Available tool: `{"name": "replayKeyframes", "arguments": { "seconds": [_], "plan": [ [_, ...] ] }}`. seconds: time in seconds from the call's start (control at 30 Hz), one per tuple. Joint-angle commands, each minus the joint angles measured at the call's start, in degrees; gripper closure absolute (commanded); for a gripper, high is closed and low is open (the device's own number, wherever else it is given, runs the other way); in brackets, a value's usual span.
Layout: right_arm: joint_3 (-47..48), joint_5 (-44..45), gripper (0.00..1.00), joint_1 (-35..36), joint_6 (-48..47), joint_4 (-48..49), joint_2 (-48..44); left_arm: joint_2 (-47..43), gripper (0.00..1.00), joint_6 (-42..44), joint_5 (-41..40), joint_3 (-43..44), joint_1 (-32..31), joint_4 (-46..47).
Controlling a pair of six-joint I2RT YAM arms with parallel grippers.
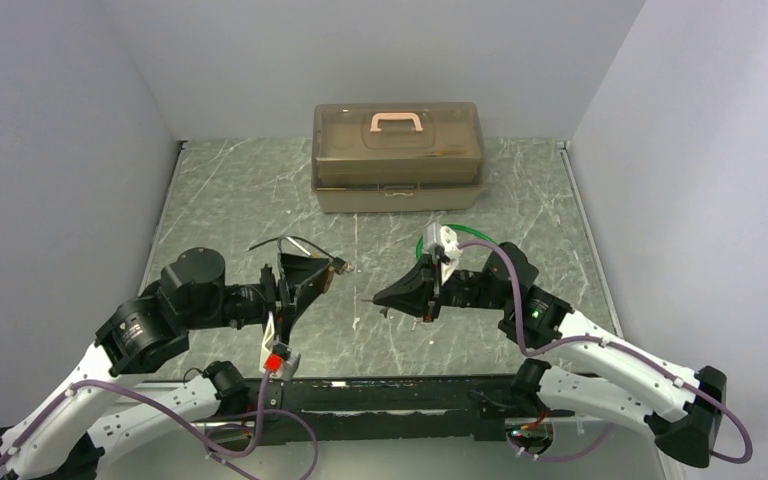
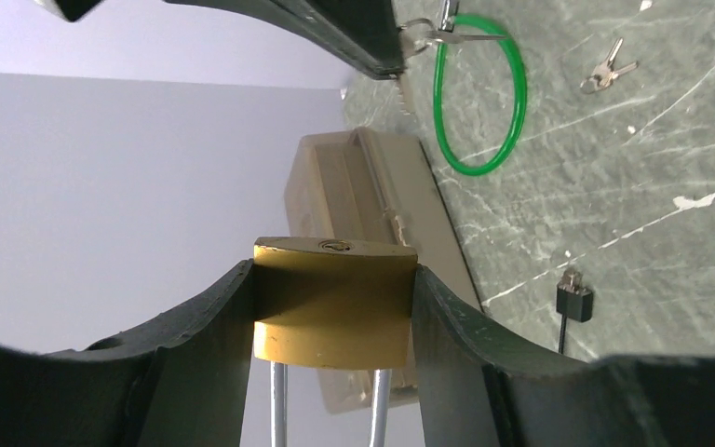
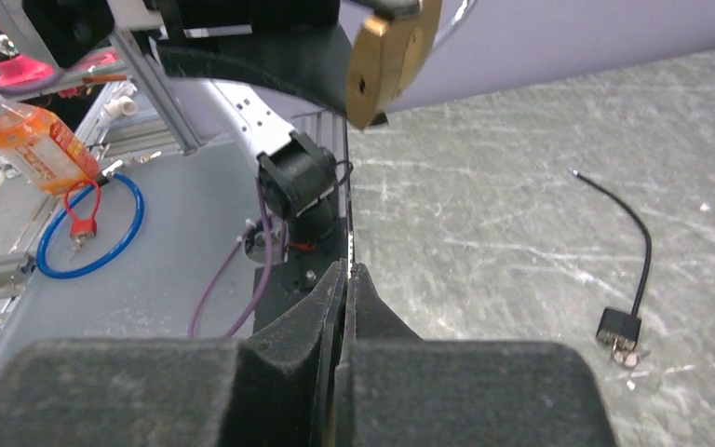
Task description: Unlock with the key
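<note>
My left gripper point(image 2: 335, 277) is shut on a brass padlock point(image 2: 335, 303), gripping its body by the sides, with the keyhole face pointing away and the silver shackle towards the wrist. It shows in the top view point(image 1: 312, 275) too. The padlock point(image 3: 386, 56) hangs at the top of the right wrist view, keyhole facing my right gripper point(image 3: 347, 272). The right gripper is shut on a thin silver key point(image 3: 348, 253), whose toothed tip pokes out of the jaws. The key point(image 2: 402, 91) is also in the left wrist view, with a green cable loop point(image 2: 479, 93) on the table behind it. Key and padlock are apart.
A brown translucent toolbox point(image 1: 397, 155) with a pink handle stands at the back. A black cable with a small block end point(image 3: 619, 328) and a loose pair of keys point(image 2: 608, 70) lie on the marbled table point(image 1: 250, 200). A blue ring point(image 3: 88, 228) lies beyond the table's near edge.
</note>
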Motion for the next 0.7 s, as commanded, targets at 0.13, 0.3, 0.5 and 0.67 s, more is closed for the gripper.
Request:
{"name": "replayKeyframes", "arguments": {
  "seconds": [0.13, 0.3, 0.5, 0.67],
  "plan": [
    [10.62, -0.04, 1.0, -0.06, 0.07, 2.86, 6.37, -2.9, 1.0, 2.86, -6.4, -2.64, -0.16, 9.37],
    [13.57, 1.95, 1.0, 0.92, -0.7, 1.57, 9.39, -3.79, 1.0, 2.7, -8.75, -4.39, 0.1, 14.1],
    [15.08, 5.71, 1.0, 2.19, -0.98, 1.29, 11.49, -4.31, 1.0, 2.58, -9.46, -4.96, 0.64, 15.62],
    [15.01, 7.58, 1.0, 2.8, -0.37, 3.34, 12.52, -4.63, 1.0, 1.84, -8.72, -5.47, 0.83, 15.94]
  ]
}}
